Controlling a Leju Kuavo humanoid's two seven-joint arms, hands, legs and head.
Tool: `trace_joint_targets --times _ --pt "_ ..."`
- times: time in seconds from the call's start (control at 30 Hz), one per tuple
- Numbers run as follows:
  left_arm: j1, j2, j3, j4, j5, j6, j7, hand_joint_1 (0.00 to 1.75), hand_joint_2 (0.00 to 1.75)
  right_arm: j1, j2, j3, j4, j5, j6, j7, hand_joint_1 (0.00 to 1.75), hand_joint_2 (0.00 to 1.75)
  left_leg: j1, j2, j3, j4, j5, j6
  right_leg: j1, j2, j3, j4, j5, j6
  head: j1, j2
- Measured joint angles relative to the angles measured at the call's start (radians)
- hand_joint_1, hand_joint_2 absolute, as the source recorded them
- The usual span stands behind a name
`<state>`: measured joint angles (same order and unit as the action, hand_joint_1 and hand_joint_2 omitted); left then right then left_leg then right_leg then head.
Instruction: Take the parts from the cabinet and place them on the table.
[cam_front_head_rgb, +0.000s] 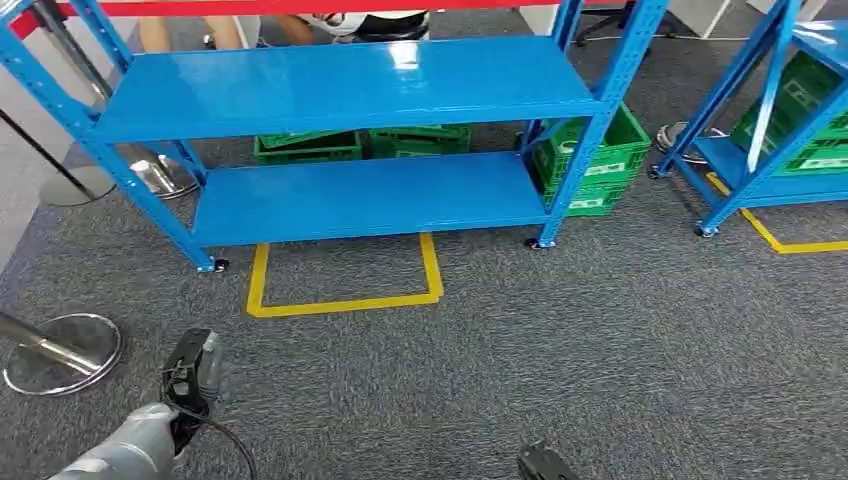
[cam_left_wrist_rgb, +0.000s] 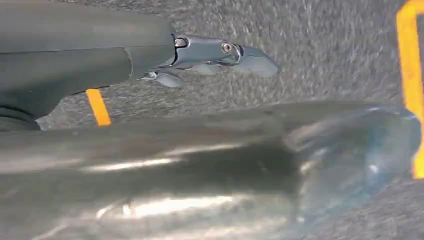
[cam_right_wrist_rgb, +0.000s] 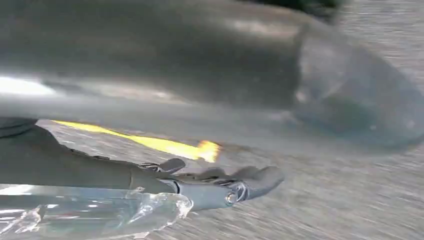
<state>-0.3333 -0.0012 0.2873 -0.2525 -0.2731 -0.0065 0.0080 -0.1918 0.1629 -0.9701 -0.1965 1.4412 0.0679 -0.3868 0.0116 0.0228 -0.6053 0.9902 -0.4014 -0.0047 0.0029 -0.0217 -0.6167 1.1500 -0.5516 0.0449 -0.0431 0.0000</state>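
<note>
1. Left hand (cam_front_head_rgb: 192, 375) low over grey carpet (cam_front_head_rgb: 600, 350), fingers (cam_left_wrist_rgb: 210, 55) extended, holding nothing.
2. Right hand (cam_right_wrist_rgb: 220, 187) over the carpet, fingers straight, clear plastic (cam_right_wrist_rgb: 90, 212) beside it; holding nothing.
3. Yellow tape square (cam_front_head_rgb: 345, 285) ahead.
4. Blue cabinet (cam_front_head_rgb: 350, 110) beyond, shelves bare; parts not visible.
5. Green crates (cam_front_head_rgb: 590, 160) behind and to the right.

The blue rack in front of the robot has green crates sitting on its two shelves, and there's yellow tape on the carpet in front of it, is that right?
Not quite. In the head view both shelves of the blue rack are bare; the green crates sit on the floor behind and beside it. The yellow tape does lie in front.
</note>
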Motion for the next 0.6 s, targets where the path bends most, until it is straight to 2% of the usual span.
trace_joint_targets --times 0.07,0.1,0.13,0.17,0.2,0.23,0.27,0.33,0.37,0.4,0.43,0.47,0.5,0.53,0.57,0.6 --pt "0.000 -0.004 0.001 -0.002 0.002 0.003 -0.009 0.00 0.00 -0.013 0.000 0.000 0.000 -0.011 0.002 -0.015 0.00 0.00 -0.001 -0.032 -0.005 0.000 0.003 0.004 -0.002 0.017 -0.073 0.162 -0.066 0.003 0.002 0.000" --pt "0.003 -0.006 0.002 -0.002 0.004 0.004 -0.011 0.00 0.00 -0.017 0.000 0.001 -0.002 -0.015 0.003 -0.019 0.00 0.00 -0.001 -0.048 -0.006 0.000 0.005 0.004 -0.002 0.019 -0.089 0.193 -0.067 0.001 0.002 0.000" --pt "0.005 -0.007 0.002 -0.002 0.005 0.006 -0.013 0.00 0.00 -0.019 0.000 0.002 -0.003 -0.017 0.003 -0.023 0.00 0.00 -0.001 -0.064 -0.006 0.001 0.007 0.002 -0.002 0.020 -0.082 0.174 -0.044 0.000 0.002 0.000" --pt "0.005 -0.008 0.002 -0.002 0.005 0.007 -0.015 0.00 0.00 -0.022 0.000 0.002 -0.003 -0.018 0.004 -0.024 0.00 0.00 0.000 -0.081 -0.006 0.001 0.008 0.000 -0.003 0.021 -0.055 0.117 -0.006 -0.002 0.003 0.000" --pt "0.004 -0.010 0.002 -0.002 0.008 0.008 -0.019 0.00 0.00 -0.024 0.001 0.003 -0.003 -0.018 0.007 -0.024 0.00 0.00 0.002 -0.098 -0.006 0.001 0.009 -0.003 -0.005 0.030 -0.011 0.025 0.043 -0.005 0.003 0.000" --pt "0.004 -0.013 0.003 -0.003 0.008 0.009 -0.022 0.00 0.00 -0.024 0.002 0.003 -0.003 -0.019 0.009 -0.022 0.00 0.00 0.003 -0.111 -0.007 0.001 0.007 -0.007 -0.009 0.059 0.034 -0.068 0.082 -0.005 0.004 0.000" --pt "0.003 -0.013 0.003 -0.006 0.008 0.010 -0.026 0.00 0.00 -0.022 0.003 0.003 -0.003 -0.021 0.014 -0.018 0.00 0.00 -0.002 -0.117 -0.009 0.005 0.004 -0.014 -0.015 0.098 0.051 -0.109 0.062 -0.005 0.007 0.000" --pt "0.003 -0.013 0.003 -0.011 0.000 0.010 -0.035 0.00 0.00 -0.019 0.006 0.003 -0.003 -0.039 0.018 -0.008 0.00 0.00 -0.001 -0.132 -0.014 0.000 -0.007 -0.026 -0.012 0.088 0.053 -0.121 0.050 -0.015 0.006 0.000" --pt "0.006 -0.013 0.003 -0.012 -0.008 0.001 -0.043 0.00 0.00 -0.015 0.006 0.003 -0.003 -0.053 0.019 -0.004 0.00 0.00 0.002 -0.137 -0.013 -0.004 -0.008 -0.031 -0.009 0.084 0.054 -0.121 0.043 -0.025 0.005 0.000" --pt "0.010 -0.013 0.002 -0.015 -0.013 -0.007 -0.047 0.00 0.00 -0.012 0.006 0.003 -0.003 -0.064 0.019 -0.003 0.00 0.00 0.004 -0.140 -0.013 -0.007 -0.009 -0.037 -0.010 0.081 0.071 -0.122 0.043 -0.033 0.005 0.000" --pt "0.017 -0.013 0.001 -0.025 -0.018 -0.010 -0.048 0.00 0.00 -0.008 0.006 0.002 -0.003 -0.069 0.019 -0.002 0.00 0.00 0.004 -0.129 -0.009 0.002 -0.009 -0.040 -0.017 0.073 0.081 -0.128 0.055 -0.039 0.005 0.000" --pt "0.021 -0.023 -0.003 -0.034 -0.019 -0.015 -0.049 0.00 0.00 -0.002 0.006 0.002 -0.004 -0.076 0.019 0.000 0.00 0.00 -0.001 -0.082 -0.023 0.036 -0.020 -0.043 -0.016 0.070 0.092 -0.131 0.051 -0.044 -0.005 0.000" --pt "0.021 -0.026 -0.006 -0.040 -0.019 -0.018 -0.049 0.00 0.00 0.003 0.006 0.002 -0.004 -0.080 0.020 0.000 0.00 0.00 -0.001 -0.055 -0.059 0.100 -0.045 -0.047 -0.014 0.062 0.101 -0.132 0.046 -0.049 -0.011 0.000" --pt "0.022 -0.029 -0.011 -0.043 -0.019 -0.019 -0.049 0.00 0.00 0.008 0.006 0.002 -0.004 -0.085 0.020 0.004 0.00 0.00 0.000 -0.040 -0.108 0.179 -0.073 -0.050 -0.013 0.055 0.110 -0.132 0.037 -0.050 -0.011 0.000" --pt "0.026 -0.031 -0.015 -0.047 -0.019 -0.019 -0.048 0.00 0.00 0.014 0.006 0.002 -0.004 -0.090 0.019 0.006 0.00 0.00 0.000 -0.035 -0.163 0.259 -0.092 -0.051 -0.012 0.050 0.120 -0.132 0.026 -0.051 -0.012 0.000" --pt "0.031 -0.032 -0.019 -0.050 -0.019 -0.019 -0.047 0.00 0.00 0.019 0.006 0.002 -0.004 -0.093 0.019 0.008 0.00 0.00 0.000 -0.035 -0.206 0.307 -0.090 -0.052 -0.012 0.047 0.132 -0.132 0.014 -0.050 -0.011 0.000"
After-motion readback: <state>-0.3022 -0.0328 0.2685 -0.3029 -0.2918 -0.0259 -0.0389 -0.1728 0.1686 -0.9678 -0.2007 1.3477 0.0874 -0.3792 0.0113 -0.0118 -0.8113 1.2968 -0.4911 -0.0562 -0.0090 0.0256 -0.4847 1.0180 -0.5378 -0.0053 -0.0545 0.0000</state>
